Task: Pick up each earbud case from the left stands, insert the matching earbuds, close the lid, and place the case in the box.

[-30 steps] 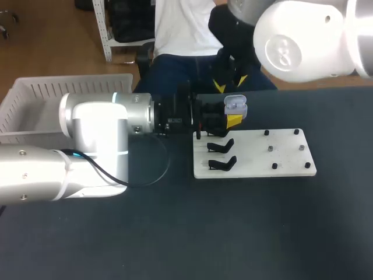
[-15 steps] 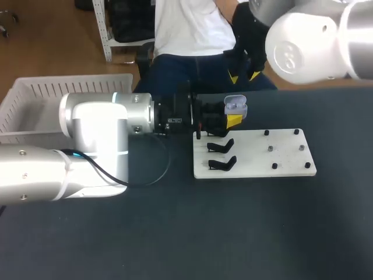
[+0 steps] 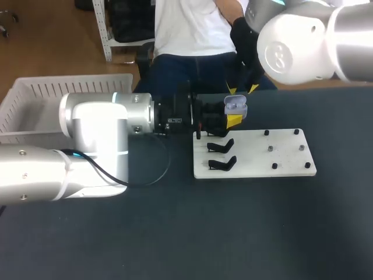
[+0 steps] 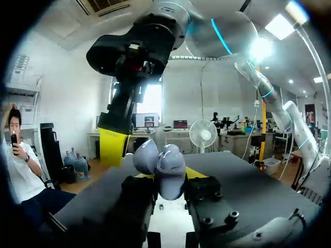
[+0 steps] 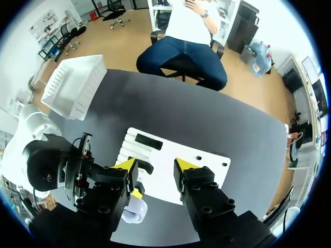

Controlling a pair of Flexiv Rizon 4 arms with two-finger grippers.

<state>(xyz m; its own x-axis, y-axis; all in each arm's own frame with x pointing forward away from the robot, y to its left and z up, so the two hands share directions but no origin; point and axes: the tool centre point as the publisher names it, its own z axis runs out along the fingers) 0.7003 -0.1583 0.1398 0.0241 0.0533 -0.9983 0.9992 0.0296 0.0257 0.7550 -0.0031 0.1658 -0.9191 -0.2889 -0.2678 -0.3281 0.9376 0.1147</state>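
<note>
Two claws meet: my left gripper (image 3: 231, 120) pinches the open pale-grey plastic earbud case (image 3: 237, 109) as my spread, empty right gripper (image 3: 242, 89) dips back, lid (image 3: 234, 100) unclosed.

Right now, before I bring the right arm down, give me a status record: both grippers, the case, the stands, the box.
left gripper: shut on the earbud case, holding it over the white board
earbud case: open; contents cannot be told
right gripper: open, empty, above the case, not touching it
stands: three, black, all empty, on the white board
box: white, at the table's left
</note>
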